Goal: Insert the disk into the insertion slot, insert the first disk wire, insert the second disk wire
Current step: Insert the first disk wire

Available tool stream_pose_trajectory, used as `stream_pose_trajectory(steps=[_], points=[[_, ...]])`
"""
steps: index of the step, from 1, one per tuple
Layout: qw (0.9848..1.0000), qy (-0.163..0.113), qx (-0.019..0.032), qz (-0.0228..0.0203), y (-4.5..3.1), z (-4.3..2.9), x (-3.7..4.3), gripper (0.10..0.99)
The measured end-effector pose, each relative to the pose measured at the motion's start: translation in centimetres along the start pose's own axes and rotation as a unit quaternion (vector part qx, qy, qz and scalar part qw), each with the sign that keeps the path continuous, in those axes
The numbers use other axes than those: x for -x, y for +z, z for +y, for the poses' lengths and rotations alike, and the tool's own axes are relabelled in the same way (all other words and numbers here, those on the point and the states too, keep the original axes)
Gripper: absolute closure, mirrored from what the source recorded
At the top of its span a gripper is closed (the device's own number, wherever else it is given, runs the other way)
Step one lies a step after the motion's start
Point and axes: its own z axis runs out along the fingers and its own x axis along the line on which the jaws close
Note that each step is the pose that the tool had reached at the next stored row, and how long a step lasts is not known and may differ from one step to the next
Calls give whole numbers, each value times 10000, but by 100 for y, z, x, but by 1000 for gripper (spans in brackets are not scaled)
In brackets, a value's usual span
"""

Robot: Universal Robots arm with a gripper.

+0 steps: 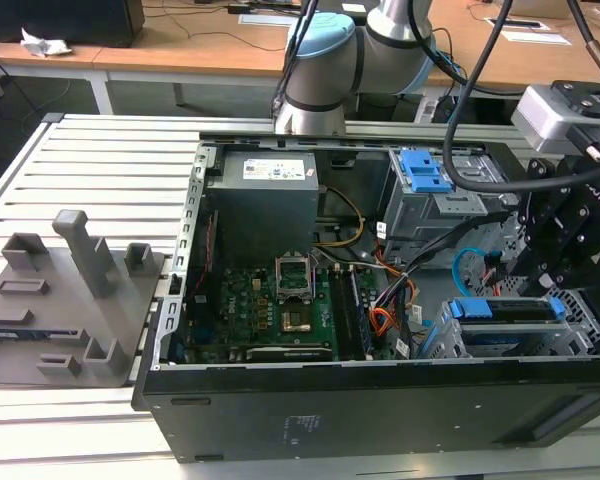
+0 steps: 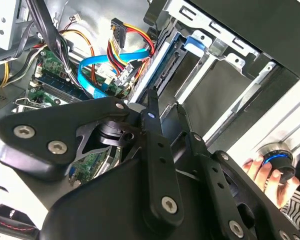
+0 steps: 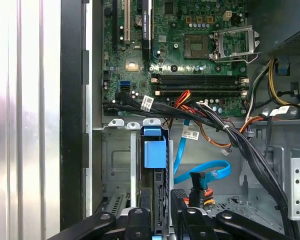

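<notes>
Stickers first: there's a white printed label on the power supply [image 1: 280, 168] and little white tags on the cables [image 3: 147, 102] over the motherboard [image 3: 190, 55], but I'm not reading any of it off.

The gripper [image 3: 160, 202] is down at the exterior view's right end of the open black PC case [image 1: 330, 420]. Its fingers [image 2: 152, 107] are part open and hold nothing. The disk sits on edge inside the insertion slot [image 3: 117, 165], blue carrier tab pointing toward the motherboard.

The second disk wire [image 3: 205, 170] lies in a loose loop just beside the slot. The first disk wire [image 3: 206, 196], the red-orange-black bundle, is bunched right by it. Neither plug touches the disk.

Farther back is the bigger grey bay with the blue latch [image 1: 425, 170].

Surface is a slatted aluminium table [image 1: 80, 160], with a grey fixture block [image 1: 70, 300] on the exterior view's left. Wooden desks [image 1: 180, 50] run across the far side of the room. In the second wrist view a person's hand [image 2: 262, 172] rests by a round knob with a blue ring [image 2: 277, 160].
</notes>
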Motion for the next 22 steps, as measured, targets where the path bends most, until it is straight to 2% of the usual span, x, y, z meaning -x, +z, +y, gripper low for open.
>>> stream_pose_trajectory(steps=[11, 18, 22], points=[[10000, 0, 0, 0, 0, 3, 138, 784], [10000, 0, 0, 0, 2, 3, 170, 784], [10000, 0, 0, 0, 28, 2, 172, 784]])
